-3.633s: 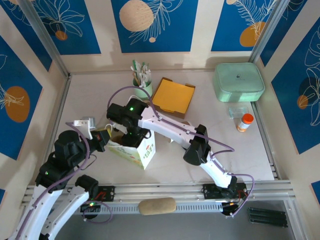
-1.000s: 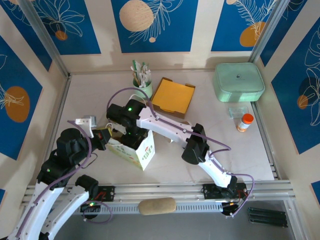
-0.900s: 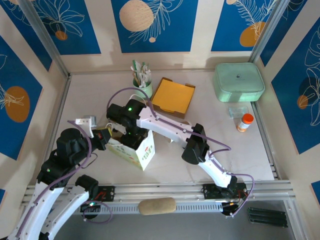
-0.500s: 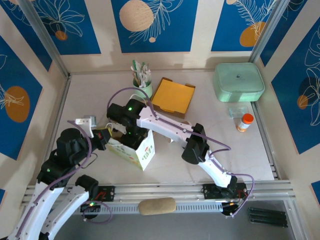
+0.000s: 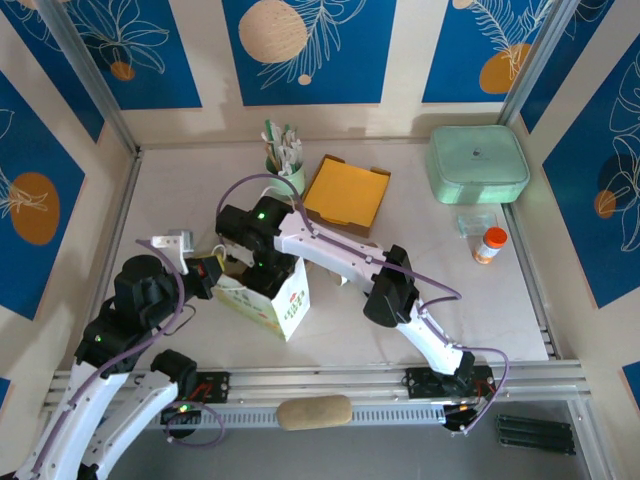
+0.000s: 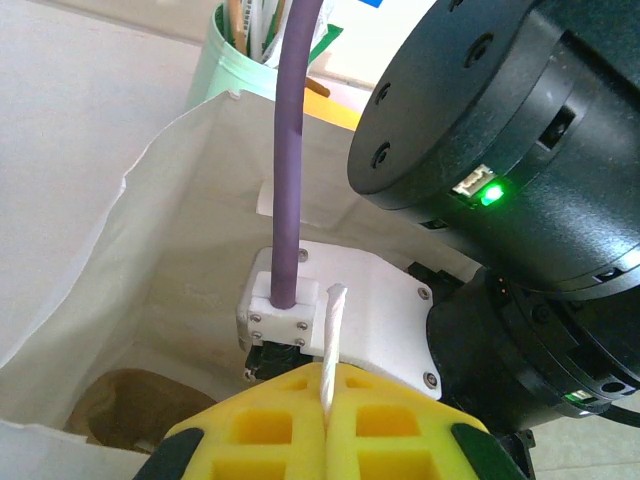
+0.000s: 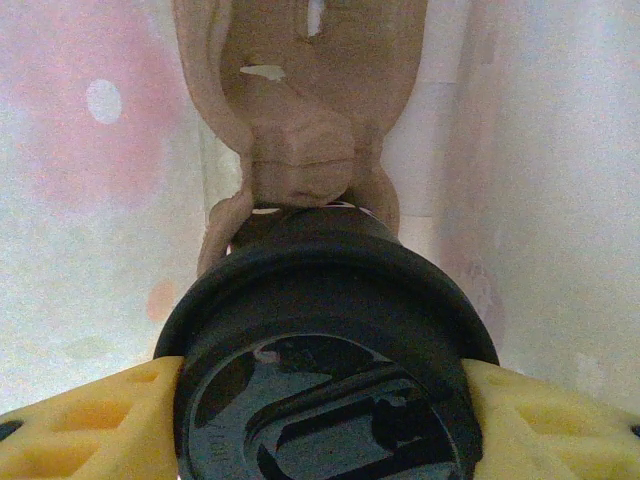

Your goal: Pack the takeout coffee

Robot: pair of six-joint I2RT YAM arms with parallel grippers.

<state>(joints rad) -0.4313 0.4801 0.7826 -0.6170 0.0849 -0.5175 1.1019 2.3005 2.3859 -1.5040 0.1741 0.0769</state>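
Right gripper (image 7: 322, 415) is down inside the white paper bag (image 5: 290, 300), fingers clamped around the takeout coffee (image 7: 320, 300) at its black lid, just above the pulp carrier (image 7: 300, 150). Left gripper (image 6: 328, 395) is pinching the bag's thin white cord handle.

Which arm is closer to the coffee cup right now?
Right. Its jaws grip the coffee's black lid inside the white bag; the left arm's jaws pinch the bag's white cord handle.
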